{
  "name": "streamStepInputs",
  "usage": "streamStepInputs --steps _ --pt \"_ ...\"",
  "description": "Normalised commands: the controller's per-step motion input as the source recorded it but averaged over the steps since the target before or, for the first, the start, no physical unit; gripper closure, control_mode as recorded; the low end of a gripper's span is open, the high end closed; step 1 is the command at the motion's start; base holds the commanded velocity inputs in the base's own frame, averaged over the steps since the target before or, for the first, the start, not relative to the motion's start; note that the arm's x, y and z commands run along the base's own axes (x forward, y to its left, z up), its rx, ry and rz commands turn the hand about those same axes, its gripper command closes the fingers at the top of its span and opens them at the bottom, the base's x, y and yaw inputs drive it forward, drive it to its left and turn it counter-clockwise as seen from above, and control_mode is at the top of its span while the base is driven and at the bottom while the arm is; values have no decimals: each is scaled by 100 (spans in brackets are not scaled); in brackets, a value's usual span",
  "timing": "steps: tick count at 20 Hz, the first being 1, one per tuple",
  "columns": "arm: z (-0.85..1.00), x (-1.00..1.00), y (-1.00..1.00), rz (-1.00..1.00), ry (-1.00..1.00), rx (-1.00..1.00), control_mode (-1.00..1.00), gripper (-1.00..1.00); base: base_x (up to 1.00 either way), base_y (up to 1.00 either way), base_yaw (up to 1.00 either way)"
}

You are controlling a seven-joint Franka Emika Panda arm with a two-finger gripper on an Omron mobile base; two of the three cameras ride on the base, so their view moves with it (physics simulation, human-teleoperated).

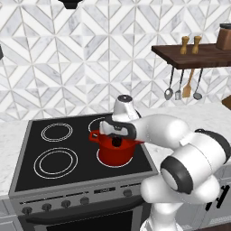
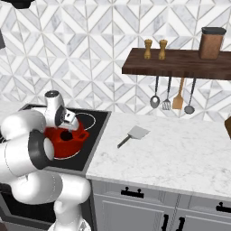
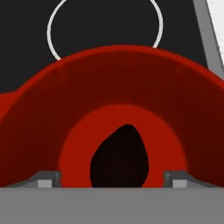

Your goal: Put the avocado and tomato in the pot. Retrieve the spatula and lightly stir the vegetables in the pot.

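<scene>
The red pot stands on the front right burner of the stove. My gripper hangs just over its mouth, pointing down into it. In the hand view the avocado, a dark lump, lies on the pot's red floor. It sits between my two fingertips, with a gap on each side, and the gripper is open. From the right, the gripper shows above the pot with the avocado inside. The spatula lies flat on the marble counter right of the stove. The tomato is out of view.
The black stovetop has ringed burners left of and behind the pot. A wooden shelf on the wall carries two shakers and a brown canister. A ladle, slotted turner and wooden spatula hang below it. The marble counter stretches right.
</scene>
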Motion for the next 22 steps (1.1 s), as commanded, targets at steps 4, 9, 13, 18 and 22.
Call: streamStepInputs --steps 4,9,13,18,22 --pt "58 -8 -1 0 -1 0 -100 -100 0 0 0" --pt "93 -36 -42 3 -8 -6 -100 -100 0 0 0" --pt "63 -3 -86 24 -2 -13 -100 -100 0 0 0" --pt "20 1 -80 45 0 -26 -100 -100 0 0 0" --pt "0 2 -53 61 0 -41 -100 -100 0 0 0"
